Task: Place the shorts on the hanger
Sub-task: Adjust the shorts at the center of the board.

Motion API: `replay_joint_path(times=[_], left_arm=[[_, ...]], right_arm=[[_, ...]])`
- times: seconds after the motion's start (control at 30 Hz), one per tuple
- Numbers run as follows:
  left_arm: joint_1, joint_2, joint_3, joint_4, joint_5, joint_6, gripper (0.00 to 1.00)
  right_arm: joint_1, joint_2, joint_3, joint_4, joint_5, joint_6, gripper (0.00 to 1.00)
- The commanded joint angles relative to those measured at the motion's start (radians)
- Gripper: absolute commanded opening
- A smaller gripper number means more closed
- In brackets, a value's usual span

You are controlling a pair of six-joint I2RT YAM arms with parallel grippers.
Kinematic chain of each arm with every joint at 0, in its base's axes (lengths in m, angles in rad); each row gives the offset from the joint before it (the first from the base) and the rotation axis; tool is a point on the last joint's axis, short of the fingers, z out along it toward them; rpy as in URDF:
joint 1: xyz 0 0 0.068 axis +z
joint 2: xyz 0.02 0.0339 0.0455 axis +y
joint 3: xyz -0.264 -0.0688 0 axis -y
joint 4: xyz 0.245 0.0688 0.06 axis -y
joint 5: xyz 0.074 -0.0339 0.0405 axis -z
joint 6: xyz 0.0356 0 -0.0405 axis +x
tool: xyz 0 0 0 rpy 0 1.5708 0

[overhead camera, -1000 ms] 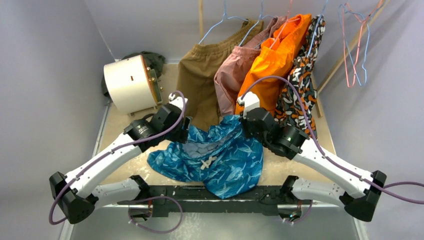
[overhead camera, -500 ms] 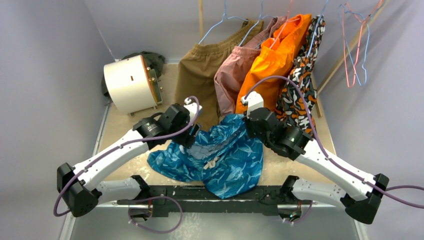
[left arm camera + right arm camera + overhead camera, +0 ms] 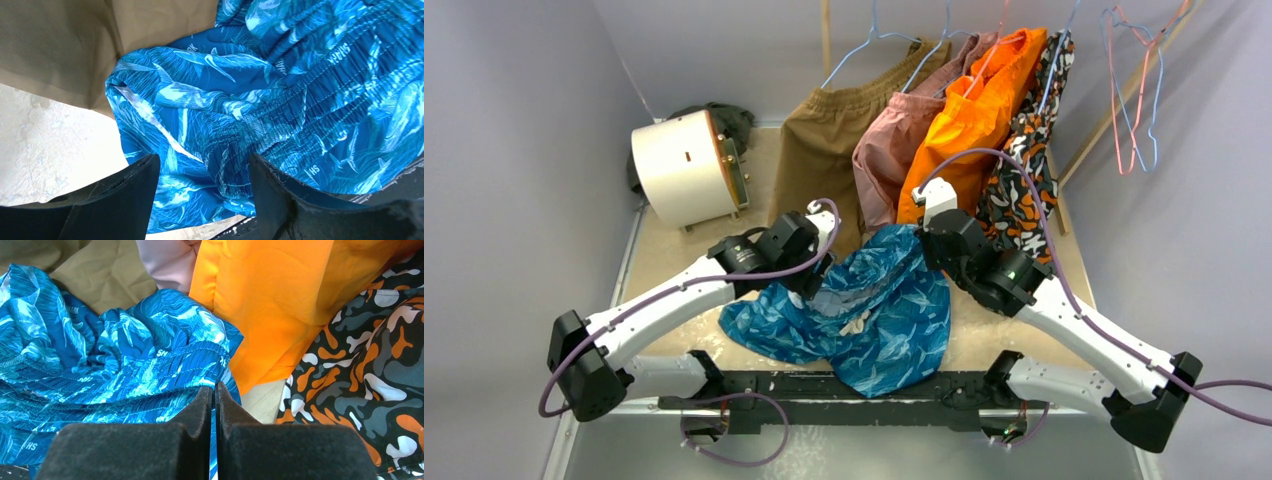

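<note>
Shorts (image 3: 874, 320) of shiny blue lie in a soft heap on the table (image 3: 664, 262), just in front of the orange shorts (image 3: 974, 120). The right gripper (image 3: 215, 390) is pinched tight on one top corner, close under the orange shorts. The left gripper (image 3: 202, 160), further left of them, has its jaws wide apart around a blue fold, not squeezing it. The cloth looks light, floppy and slippery, so the stretchy waistband (image 3: 320, 95) seems the best place to grab. The hanger (image 3: 1114, 100) hangs well to the right of the orange shorts.

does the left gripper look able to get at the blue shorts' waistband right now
Probably yes: the left gripper is open just above the shorts, the gathered waistband lies between its fingers, nothing covers it.
</note>
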Motion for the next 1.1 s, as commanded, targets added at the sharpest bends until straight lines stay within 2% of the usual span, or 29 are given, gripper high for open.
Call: replay_joint_path(times=[0.0,0.27,0.47,0.67,0.8,0.97,1.07], left_arm=[[-0.007,0.037,-0.011,0.04,-0.049,0.03,0.64],[-0.04,0.055,-0.012,0.046,-0.029,0.035,0.64],[-0.043,-0.007,-0.011,0.064,0.054,0.007,0.66],[-0.049,0.022,0.007,0.028,0.092,0.003,0.66],[-0.056,0.046,0.009,0.019,0.046,0.002,0.66],[-0.056,0.11,0.01,0.014,0.012,0.022,0.6],[-0.055,0.148,0.012,0.015,-0.035,0.022,0.53]], right_arm=[[-0.01,-0.013,0.043,0.024,0.015,-0.035,0.0],[-0.019,-0.019,0.038,0.025,0.004,-0.039,0.0],[-0.021,-0.011,0.042,0.029,0.004,-0.043,0.0],[-0.023,-0.005,0.055,0.026,0.0,-0.046,0.0],[-0.024,-0.008,0.056,0.026,-0.005,-0.045,0.0],[-0.024,-0.008,0.072,0.023,-0.029,-0.047,0.0],[-0.024,-0.012,0.072,0.022,-0.044,-0.044,0.0]])
